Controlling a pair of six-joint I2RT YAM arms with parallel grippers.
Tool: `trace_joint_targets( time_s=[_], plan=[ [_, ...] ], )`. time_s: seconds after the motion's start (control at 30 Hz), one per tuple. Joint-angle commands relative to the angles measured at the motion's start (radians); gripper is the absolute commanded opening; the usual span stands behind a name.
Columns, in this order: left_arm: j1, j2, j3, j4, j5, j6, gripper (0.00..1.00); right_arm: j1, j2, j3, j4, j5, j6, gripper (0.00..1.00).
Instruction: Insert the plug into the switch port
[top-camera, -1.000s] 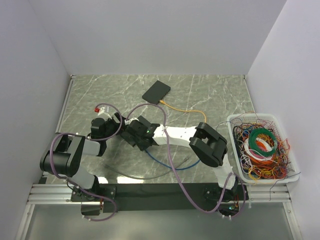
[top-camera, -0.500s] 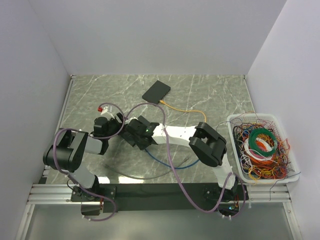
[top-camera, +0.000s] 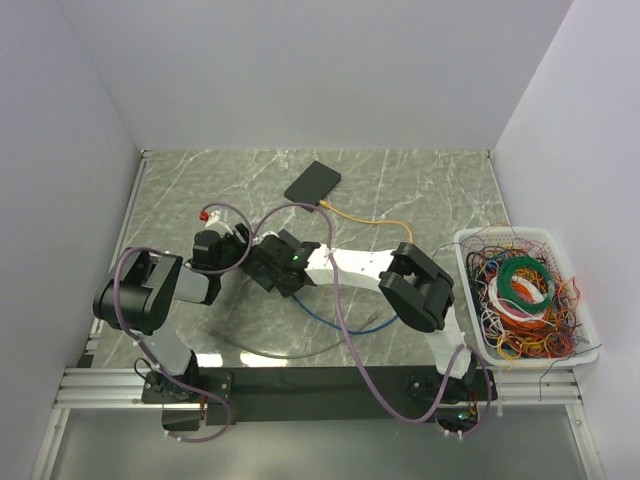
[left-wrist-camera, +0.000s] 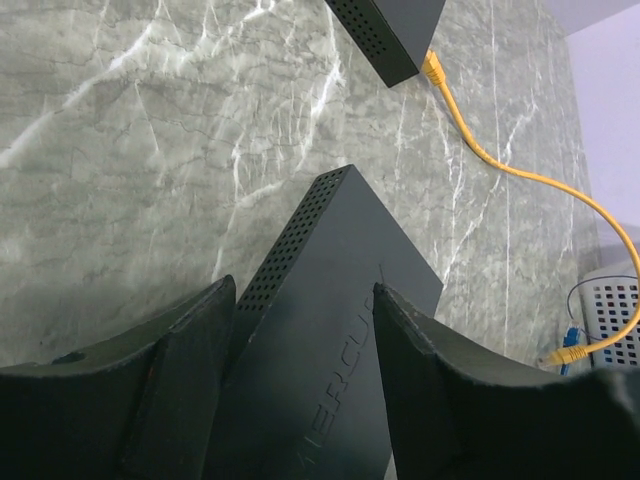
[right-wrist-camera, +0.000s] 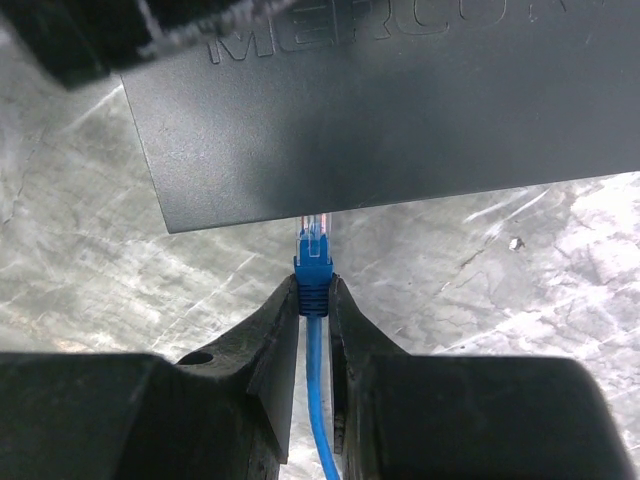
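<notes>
In the right wrist view my right gripper (right-wrist-camera: 314, 285) is shut on the blue plug (right-wrist-camera: 313, 262). The plug's clear tip meets the near edge of the black switch (right-wrist-camera: 400, 110), and the port itself is hidden. The blue cable (right-wrist-camera: 318, 400) trails back between the fingers. In the left wrist view my left gripper (left-wrist-camera: 305, 288) stands open astride the same switch (left-wrist-camera: 330, 300), one finger close along each side. Whether the fingers touch it I cannot tell. From above, the left gripper (top-camera: 240, 252) and right gripper (top-camera: 278, 265) face each other mid-table and cover most of the switch.
A second black switch (top-camera: 313, 183) lies at the back with an orange cable (top-camera: 365, 220) plugged in. A white basket (top-camera: 500, 233) full of coloured wires stands at the right. The blue cable (top-camera: 330, 330) loops across the marble in front of the arms.
The left arm has moved right towards the switch and its jaws have narrowed around it. The right gripper and the plug have stayed in place.
</notes>
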Motion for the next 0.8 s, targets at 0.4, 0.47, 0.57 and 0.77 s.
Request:
trace_joint_targets(
  time_s=[0.4,0.47,0.57,0.77],
  plan=[
    [-0.019,0.109,0.020,0.027,0.019,0.012,0.60,-0.005,-0.009,0.072,0.041,0.003,-0.014,0.00],
    [-0.019,0.114,0.020,0.036,0.020,0.010,0.60,-0.005,-0.015,0.068,0.050,-0.008,-0.011,0.00],
    [-0.019,0.123,0.022,0.039,0.022,0.010,0.60,-0.005,-0.017,0.069,0.053,-0.013,-0.009,0.00],
    [-0.022,0.134,0.023,0.044,0.023,0.014,0.58,-0.003,-0.017,0.074,0.055,-0.019,-0.005,0.00]
  ],
)
